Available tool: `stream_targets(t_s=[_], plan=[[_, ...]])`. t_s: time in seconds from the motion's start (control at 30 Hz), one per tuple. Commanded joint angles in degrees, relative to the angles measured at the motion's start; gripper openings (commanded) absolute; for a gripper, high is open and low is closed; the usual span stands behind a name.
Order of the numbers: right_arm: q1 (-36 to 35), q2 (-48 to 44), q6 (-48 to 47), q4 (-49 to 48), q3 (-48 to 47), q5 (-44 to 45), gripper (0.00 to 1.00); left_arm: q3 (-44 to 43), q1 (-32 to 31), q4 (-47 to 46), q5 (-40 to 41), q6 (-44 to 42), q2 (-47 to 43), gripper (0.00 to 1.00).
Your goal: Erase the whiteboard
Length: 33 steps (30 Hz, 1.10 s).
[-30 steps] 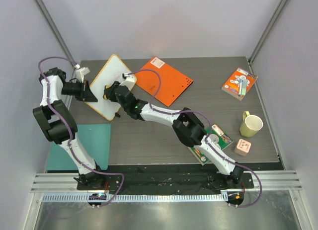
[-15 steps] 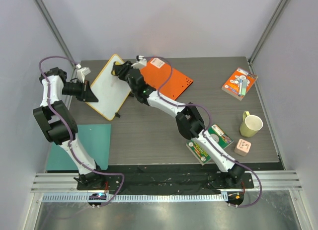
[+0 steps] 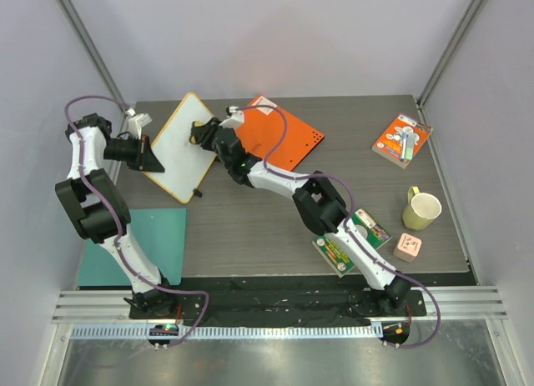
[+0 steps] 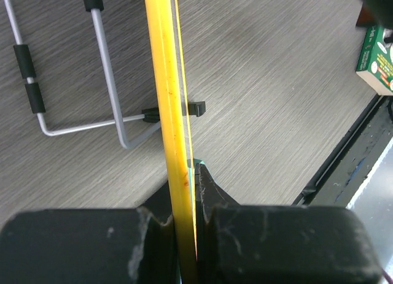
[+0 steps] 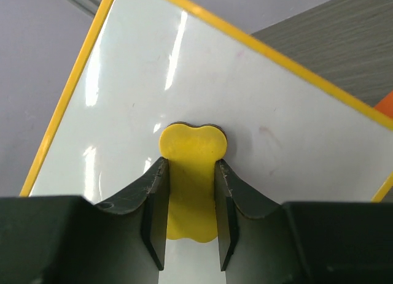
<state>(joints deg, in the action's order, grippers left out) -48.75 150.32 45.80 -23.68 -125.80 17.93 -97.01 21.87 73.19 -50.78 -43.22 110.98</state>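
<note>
- Gripping the whiteboard (image 3: 185,146) by its left edge, the left claw (image 3: 156,161) was clenched on the yellow rim; in the left wrist view the fingers (image 4: 212,198) pinched the rim (image 4: 167,112) from both sides, seen edge-on.
- The whiteboard stood at the far left of the table (image 3: 250,228), tilted up off the surface with its lower corner near the table top.
- A bent wire stand (image 4: 73,121) with black sleeves showed behind the board in the left wrist view, and a small black clip (image 4: 195,107) stuck out beside the rim.
- The right claw (image 3: 200,134) reached across from the right and met the board near its far right edge.
- It was grasping a yellow eraser (image 5: 191,150) between its two fingers (image 5: 153,204), and the eraser's rounded end was pressed against the white face (image 5: 184,69).
- That face looked glossy and white, with only faint smudges near the eraser.
- An orange board (image 3: 288,140) lay flat just right of the whiteboard, with the right arm crossing over it.
- A teal sheet (image 3: 163,236) hung over the near left edge of the table.
- On the right side sat an orange package (image 3: 402,140) at the far end, a yellow mug (image 3: 421,209), a pink cube (image 3: 407,247) and a green box (image 3: 360,229) partly under the right arm.
</note>
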Motion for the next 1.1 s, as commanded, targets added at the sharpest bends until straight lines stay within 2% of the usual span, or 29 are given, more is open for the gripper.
stream_targets(t_s=[0.0,0.2,0.27,0.4,0.57,0.67,0.9,1.07], plan=[[-9.60,1.03,-5.01,8.30,3.10,-7.74,0.01,2.97,-4.55,10.04,-0.54,-12.24,-0.15,0.00],[-11.89,1.99,-2.92,8.30,1.96,-8.62,0.01,3.50,-4.64,9.87,-0.28,-12.24,-0.50,0.00],[-11.63,1.38,-3.79,8.30,2.66,-5.99,0.01,3.58,-4.64,9.96,-0.28,-12.32,-0.59,0.00],[-8.04,-0.46,-3.44,6.19,6.35,-1.68,0.01,3.76,-4.64,9.96,-0.19,-12.33,-0.76,0.00],[-1.62,-0.56,0.24,4.96,5.57,-1.05,0.01,3.76,-4.55,10.04,-0.19,-12.59,-0.85,0.00],[1.46,0.14,1.40,5.22,2.50,-1.06,0.01,3.94,-4.55,10.48,-0.19,-13.03,-0.94,0.00],[4.19,7.52,-1.15,12.25,-14.89,1.14,0.01,4.11,-4.64,10.92,-1.86,-13.73,-0.24,0.00],[3.84,8.24,-1.07,12.78,-13.70,-2.28,0.01,4.11,-4.55,10.92,-1.34,-13.91,-0.15,0.00]])
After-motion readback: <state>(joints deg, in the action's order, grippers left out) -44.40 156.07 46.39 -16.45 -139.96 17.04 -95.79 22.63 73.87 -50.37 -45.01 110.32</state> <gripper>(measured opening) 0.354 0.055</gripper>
